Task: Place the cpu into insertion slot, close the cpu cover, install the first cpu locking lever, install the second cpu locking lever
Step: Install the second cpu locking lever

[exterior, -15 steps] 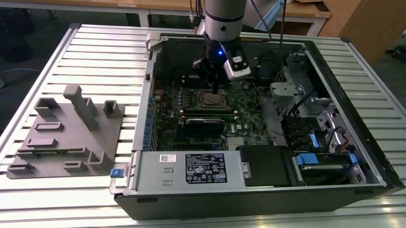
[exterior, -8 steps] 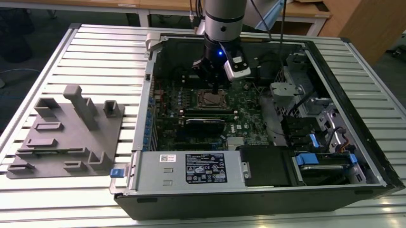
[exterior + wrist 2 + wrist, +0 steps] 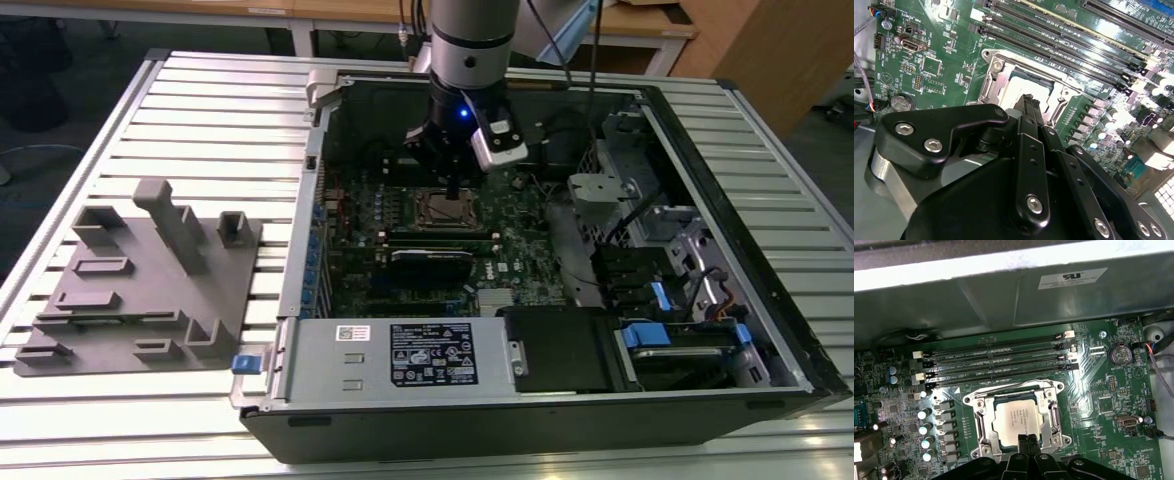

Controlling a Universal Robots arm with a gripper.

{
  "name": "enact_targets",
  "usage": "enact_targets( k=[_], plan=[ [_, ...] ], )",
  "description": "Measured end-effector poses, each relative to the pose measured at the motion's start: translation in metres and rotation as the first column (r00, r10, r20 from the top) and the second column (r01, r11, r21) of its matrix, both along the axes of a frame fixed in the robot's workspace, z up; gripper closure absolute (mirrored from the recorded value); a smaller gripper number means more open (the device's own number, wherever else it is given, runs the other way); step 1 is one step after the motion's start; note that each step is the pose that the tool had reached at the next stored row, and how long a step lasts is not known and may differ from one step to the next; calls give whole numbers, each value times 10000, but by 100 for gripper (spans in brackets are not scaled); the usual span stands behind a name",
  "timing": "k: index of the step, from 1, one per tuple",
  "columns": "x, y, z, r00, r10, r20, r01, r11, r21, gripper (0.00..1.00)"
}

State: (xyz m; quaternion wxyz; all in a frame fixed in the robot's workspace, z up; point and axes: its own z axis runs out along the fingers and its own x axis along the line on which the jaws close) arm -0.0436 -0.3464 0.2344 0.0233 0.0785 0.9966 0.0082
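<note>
CPU point(image 3: 1015, 421), its silvery top facing up, sits seated in the insertion slot point(image 3: 985, 426) on the green motherboard point(image 3: 1104, 390) inside the open computer case point(image 3: 747, 130). A silvery cpu cover point(image 3: 1053, 412) frames the chip. Gripper point(image 3: 1027, 440) hovers just over the chip's edge with its 2 black fingers pressed together, holding nothing. 4 long black memory slots point(image 3: 999, 360) run beside the socket.

Silvery-grey cpu point(image 3: 1015, 422) in a silvery cpu cover point(image 3: 1016, 391) — green circuit board point(image 3: 1104, 405), black gripper point(image 3: 1027, 441).
</note>
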Motion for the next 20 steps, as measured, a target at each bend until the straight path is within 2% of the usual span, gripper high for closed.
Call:
enact_targets(
  k=[7, 16, 20],
  plan=[
    [0, -9, 0, 10000, 1, 0, -1, 10000, -1, 89],
    [0, -61, 0, 10000, 0, 0, 0, 10000, -3, 89],
    [0, -68, 0, 10000, 0, 0, 0, 10000, -7, 89]
  ],
)
